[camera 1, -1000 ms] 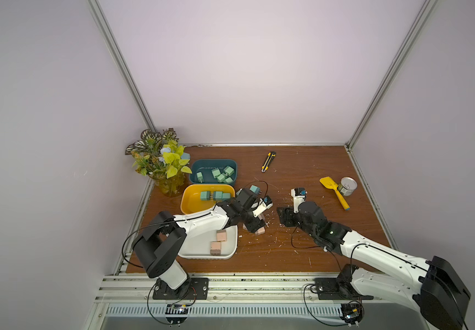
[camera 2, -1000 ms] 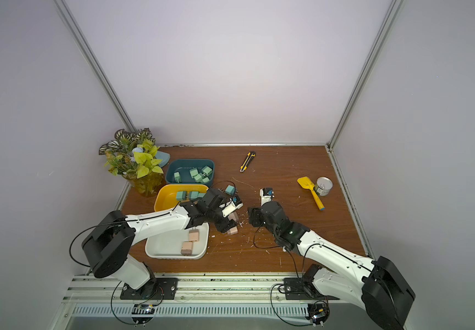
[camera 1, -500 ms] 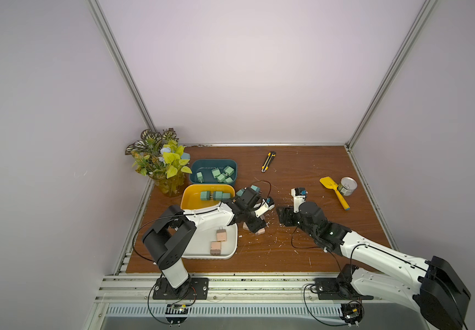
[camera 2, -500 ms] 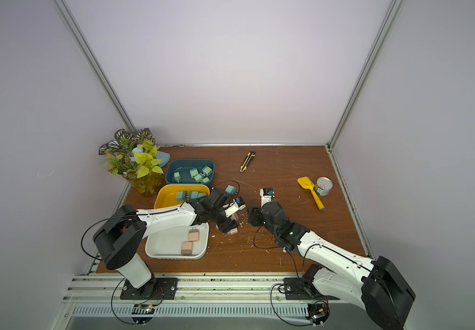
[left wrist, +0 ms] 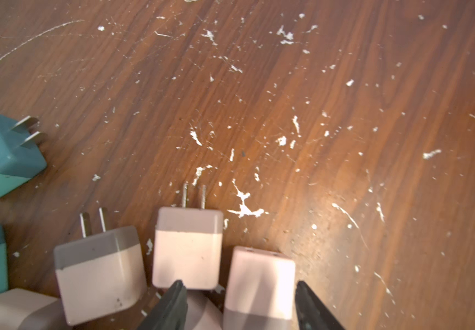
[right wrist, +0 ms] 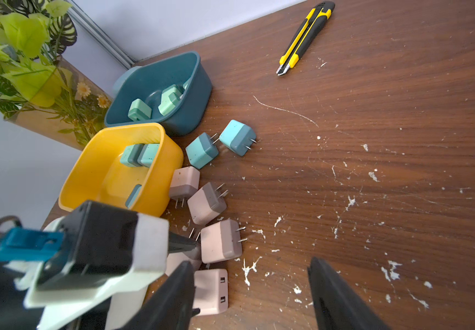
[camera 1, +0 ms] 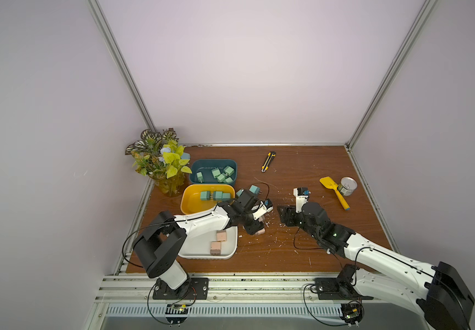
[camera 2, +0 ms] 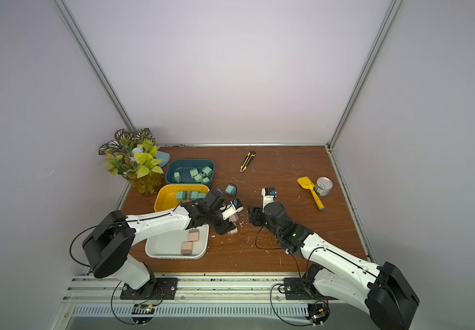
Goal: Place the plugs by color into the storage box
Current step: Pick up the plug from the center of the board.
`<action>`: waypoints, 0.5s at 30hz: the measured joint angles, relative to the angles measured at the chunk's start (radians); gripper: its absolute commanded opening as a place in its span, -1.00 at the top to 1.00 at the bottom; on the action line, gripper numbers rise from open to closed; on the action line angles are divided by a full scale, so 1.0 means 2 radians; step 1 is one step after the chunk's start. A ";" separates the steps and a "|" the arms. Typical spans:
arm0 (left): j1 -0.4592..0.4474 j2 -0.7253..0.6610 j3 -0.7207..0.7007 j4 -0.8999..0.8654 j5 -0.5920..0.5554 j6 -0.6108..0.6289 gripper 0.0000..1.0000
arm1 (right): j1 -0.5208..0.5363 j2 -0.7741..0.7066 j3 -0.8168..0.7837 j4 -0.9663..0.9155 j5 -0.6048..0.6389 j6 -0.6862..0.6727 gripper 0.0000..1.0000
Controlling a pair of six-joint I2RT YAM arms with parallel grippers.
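**Left claw**: jaws apart, straddling one pink plug. One finger lies against the plug's side face and a gap shows at the other, so it is not yet pinched. Judgement: this is the grasp step of a pick. The jaws take the flat side faces, probably because these give the pads square purchase. No prongs show on this plug, and its port end points away from the wrist.

**Gap side of the claw:** a second pink plug lies just beside it, then a third pink plug, both with prongs pointing forward. The second sits close to the finger and could get nudged. Further out on that side is a teal-blue plug.

**Back along the arm:**
- The white tray, partly under the forearm, holds tray plugs, all pink. Pink evidently belongs there.
- The yellow box, by the wrist on the teal-blue side, holds teal-blue ones.
- The dark teal box, past it, holds mint green.
- One colour per container, so sorting looks partway done.

**Right claw**: fingers spread, with only bare table between them. It faces the pink cluster from across, apparently leaving the left claw room.
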 measured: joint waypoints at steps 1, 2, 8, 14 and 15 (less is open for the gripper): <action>-0.004 0.001 -0.001 -0.002 -0.002 0.001 -0.23 | 0.000 -0.001 0.000 -0.001 0.000 0.001 -0.38; -0.009 0.003 -0.001 -0.006 -0.005 0.003 -0.23 | 0.000 -0.001 0.000 -0.002 0.000 0.001 -0.38; -0.036 0.036 0.004 -0.022 -0.019 0.013 -0.23 | 0.000 -0.001 0.000 -0.011 -0.001 0.005 -0.38; -0.038 0.051 0.010 -0.036 -0.039 0.019 -0.21 | 0.000 0.001 -0.003 -0.010 -0.001 0.006 -0.38; -0.038 0.052 0.011 -0.037 -0.041 0.019 -0.20 | 0.000 0.002 -0.003 -0.010 -0.001 0.006 -0.38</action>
